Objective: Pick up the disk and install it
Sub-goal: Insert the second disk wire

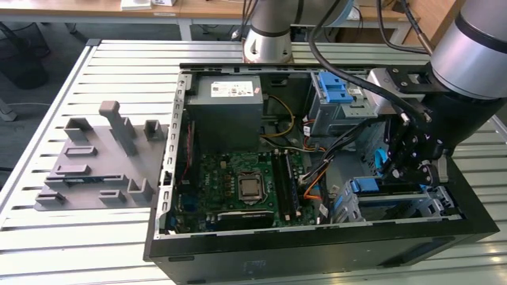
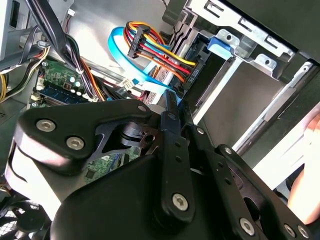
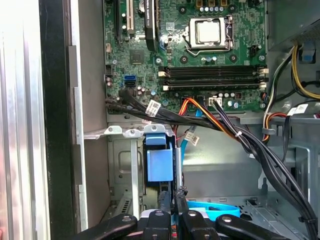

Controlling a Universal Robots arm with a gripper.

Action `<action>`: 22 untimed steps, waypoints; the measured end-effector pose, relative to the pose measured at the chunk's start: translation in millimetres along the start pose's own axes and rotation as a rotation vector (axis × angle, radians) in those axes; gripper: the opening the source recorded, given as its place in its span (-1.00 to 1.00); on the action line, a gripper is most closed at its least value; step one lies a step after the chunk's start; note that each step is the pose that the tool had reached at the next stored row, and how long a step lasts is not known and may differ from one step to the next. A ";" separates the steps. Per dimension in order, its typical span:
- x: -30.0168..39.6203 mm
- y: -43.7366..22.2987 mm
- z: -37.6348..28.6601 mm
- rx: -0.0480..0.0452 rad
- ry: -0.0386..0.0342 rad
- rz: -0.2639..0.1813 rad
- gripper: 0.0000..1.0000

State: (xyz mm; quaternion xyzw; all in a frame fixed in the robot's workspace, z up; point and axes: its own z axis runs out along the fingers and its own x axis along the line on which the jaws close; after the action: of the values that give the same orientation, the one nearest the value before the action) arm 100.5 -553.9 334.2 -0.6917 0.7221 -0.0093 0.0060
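In the exterior view the gripper (image 1: 417, 169) hangs inside the open computer case (image 1: 317, 252), over the drive cage (image 1: 396, 202) at its near corner on the exterior view's right. In the second wrist view its fingers (image 2: 172, 117) look pressed together beside the cage. In the first wrist view they meet below a blue latch (image 3: 159, 165). I cannot make out the disk.

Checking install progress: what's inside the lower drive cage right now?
Inside the lower drive cage, a blue plastic carrier edge stands upright, with the pincer right at it. The disk's metal body is covered by the cage walls and the pincer.
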 end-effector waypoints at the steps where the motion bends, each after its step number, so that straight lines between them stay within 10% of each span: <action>1: 0.0 -0.1 0.2 0.0000 0.0000 0.000 -0.68; 22: -0.1 -0.3 4.9 0.0000 -0.0002 0.000 -0.68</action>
State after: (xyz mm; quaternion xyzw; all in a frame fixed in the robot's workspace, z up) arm 100.9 -553.9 329.3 -0.6918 0.7220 -0.0093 0.0060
